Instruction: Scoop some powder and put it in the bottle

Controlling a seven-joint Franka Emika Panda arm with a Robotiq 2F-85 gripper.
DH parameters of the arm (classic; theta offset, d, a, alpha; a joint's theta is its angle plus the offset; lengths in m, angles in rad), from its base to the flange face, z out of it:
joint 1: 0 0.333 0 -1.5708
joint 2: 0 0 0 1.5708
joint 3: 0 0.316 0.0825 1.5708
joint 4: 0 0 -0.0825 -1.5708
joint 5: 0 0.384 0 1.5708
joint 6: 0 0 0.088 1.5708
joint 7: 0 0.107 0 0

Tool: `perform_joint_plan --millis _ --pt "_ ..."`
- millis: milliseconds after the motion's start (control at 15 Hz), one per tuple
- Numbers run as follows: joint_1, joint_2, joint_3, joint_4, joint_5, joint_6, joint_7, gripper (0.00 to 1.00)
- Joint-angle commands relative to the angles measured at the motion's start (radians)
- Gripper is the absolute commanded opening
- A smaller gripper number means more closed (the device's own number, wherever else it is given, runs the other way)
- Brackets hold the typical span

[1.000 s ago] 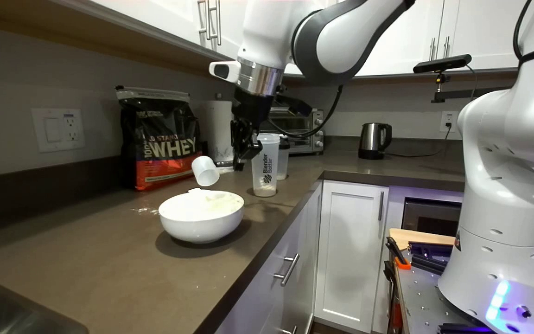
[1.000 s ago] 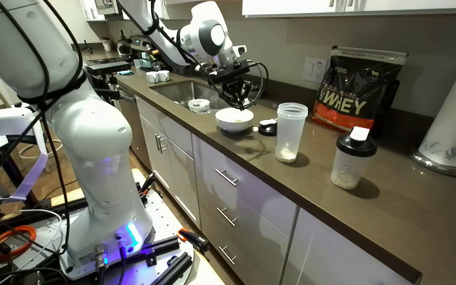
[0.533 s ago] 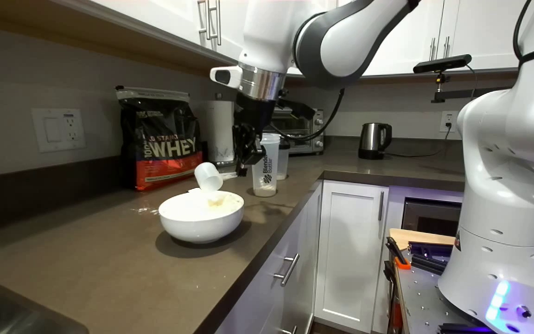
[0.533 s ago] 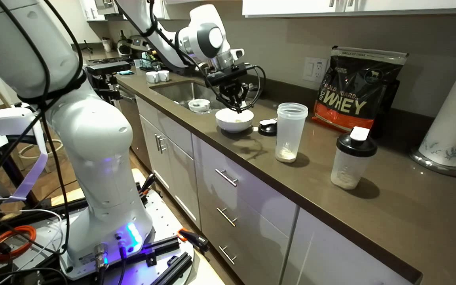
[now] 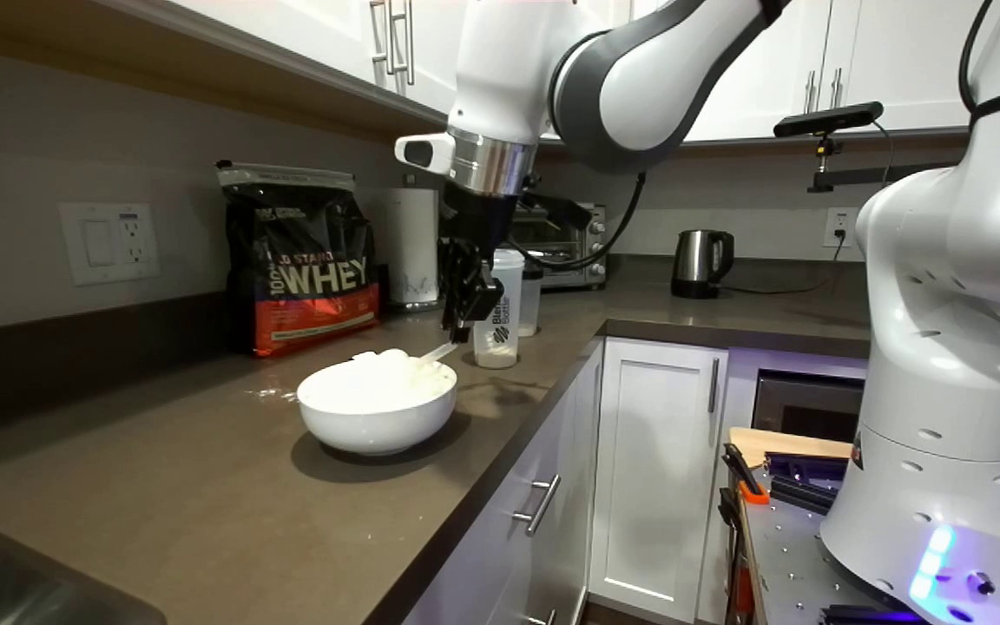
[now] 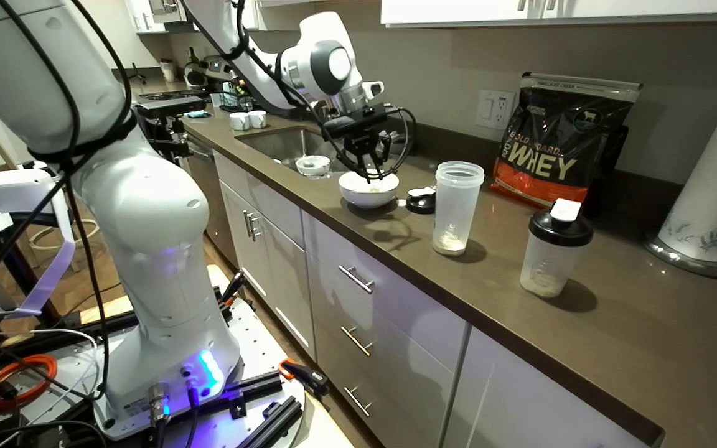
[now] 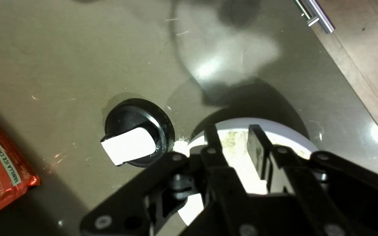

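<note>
We see the powder (image 7: 235, 141) in a white bowl (image 5: 378, 425), right below the jaws. A white scoop (image 5: 394, 357) sits in that bowl, its handle (image 5: 440, 351) rising to just beneath the jaws, which stand partly apart, holding nothing. On the worktop (image 5: 161, 486) beside them lies a black lid (image 7: 166, 135). Past it, clear of the jaws, we find the bottle (image 6: 458, 208) upright, pale stuff at its base; farther out stand a lidded shaker cup (image 6: 544, 261) and the WHEY bag (image 6: 561, 137).

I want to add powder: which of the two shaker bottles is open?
The tall shaker bottle nearer the white bowl: no lid covers it; the other bottle, nearer the paper towel roll, wears a black lid.
</note>
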Motion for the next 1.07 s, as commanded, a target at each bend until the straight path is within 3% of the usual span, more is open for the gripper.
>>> perform_joint_plan --millis 0,200,467,733,933,1000 --pt "0.012 0.001 -0.007 0.001 0.047 -0.008 -0.035 0.60" --pt "0.017 -0.004 -0.015 -0.003 0.083 0.002 -0.040 0.60" --pt "0.023 -0.009 -0.026 -0.008 0.122 0.017 -0.048 0.46" --pt "0.031 -0.008 -0.035 -0.010 0.157 0.032 -0.061 0.47" --pt "0.036 -0.011 -0.036 -0.012 0.173 0.036 -0.066 0.60" --pt "0.040 -0.011 -0.037 -0.012 0.178 0.037 -0.070 0.58"
